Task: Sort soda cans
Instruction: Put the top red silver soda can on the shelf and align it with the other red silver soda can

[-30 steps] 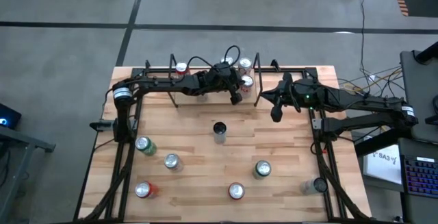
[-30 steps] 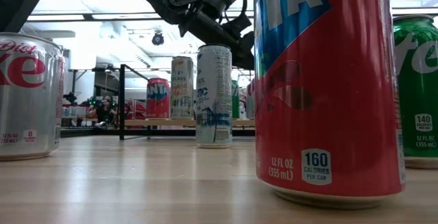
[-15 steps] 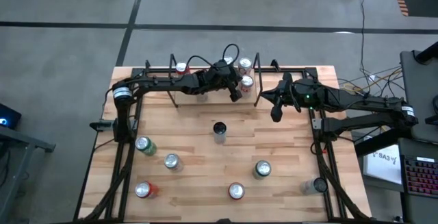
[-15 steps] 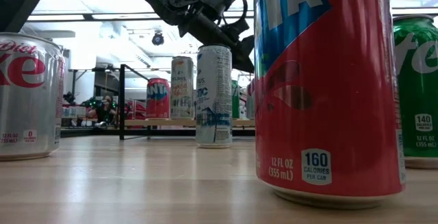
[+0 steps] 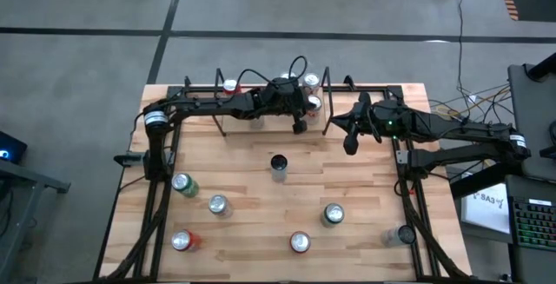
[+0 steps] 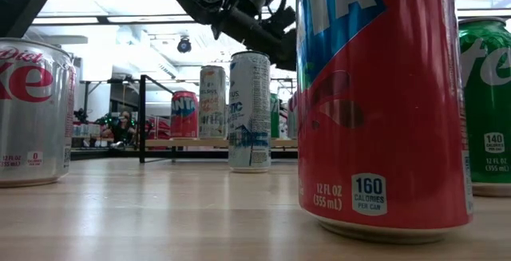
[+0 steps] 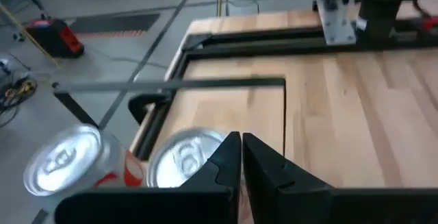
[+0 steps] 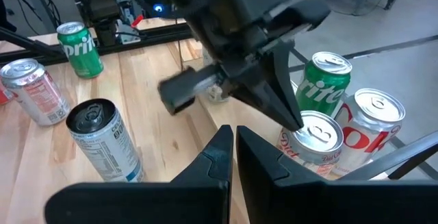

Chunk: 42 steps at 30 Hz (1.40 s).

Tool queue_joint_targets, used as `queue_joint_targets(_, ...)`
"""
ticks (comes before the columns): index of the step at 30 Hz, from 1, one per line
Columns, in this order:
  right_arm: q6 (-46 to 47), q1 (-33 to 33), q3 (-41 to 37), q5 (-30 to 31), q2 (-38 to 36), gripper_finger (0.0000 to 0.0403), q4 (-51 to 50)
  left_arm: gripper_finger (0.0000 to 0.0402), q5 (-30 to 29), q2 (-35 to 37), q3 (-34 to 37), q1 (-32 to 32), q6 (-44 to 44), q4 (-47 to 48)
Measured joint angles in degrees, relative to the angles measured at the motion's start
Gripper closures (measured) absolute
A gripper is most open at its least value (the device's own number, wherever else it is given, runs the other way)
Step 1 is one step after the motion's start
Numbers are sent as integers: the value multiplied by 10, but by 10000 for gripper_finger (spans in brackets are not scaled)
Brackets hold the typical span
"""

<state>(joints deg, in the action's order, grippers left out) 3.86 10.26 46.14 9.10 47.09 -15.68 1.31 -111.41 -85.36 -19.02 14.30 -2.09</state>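
1. Over the last second the left gripper (image 5: 301, 126), fingers pressed together and holding nothing, has pulled back slightly toward the sorted cluster (image 5: 310, 93) at the far rack (image 5: 261, 92); its tip now hangs just above those cans.
2. That reads as a placement just finished, so another can should be next.
3. The tall can (image 5: 278, 166) stands upright, long axis vertical, opening up, just in front of the rack.
4. The right gripper (image 5: 349, 145), also closed and empty, waits beside the rack.
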Motion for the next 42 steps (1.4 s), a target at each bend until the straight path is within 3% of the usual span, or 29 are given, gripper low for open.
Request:
queue_joint_targets(8,0,0,-5,0,0,392,1,401,-15,-27,-1,-8,-21,-9)
queue_joint_targets(17,0,0,-5,0,0,392,1,401,-88,-29,-2,-8,-34,-16)
queue_joint_targets(24,0,0,-5,1,0,392,1,401,-90,-30,-1,-8,-59,-18)
queue_joint_targets(27,10,0,-5,33,2,392,1,401,-89,-30,-1,-6,-73,-18)
queue_joint_targets(31,19,1,-5,80,24,392,12,401,-89,-23,0,-5,-85,-11)
queue_joint_targets(42,2,25,30,80,142,392,71,401,-87,56,1,-3,-57,39)
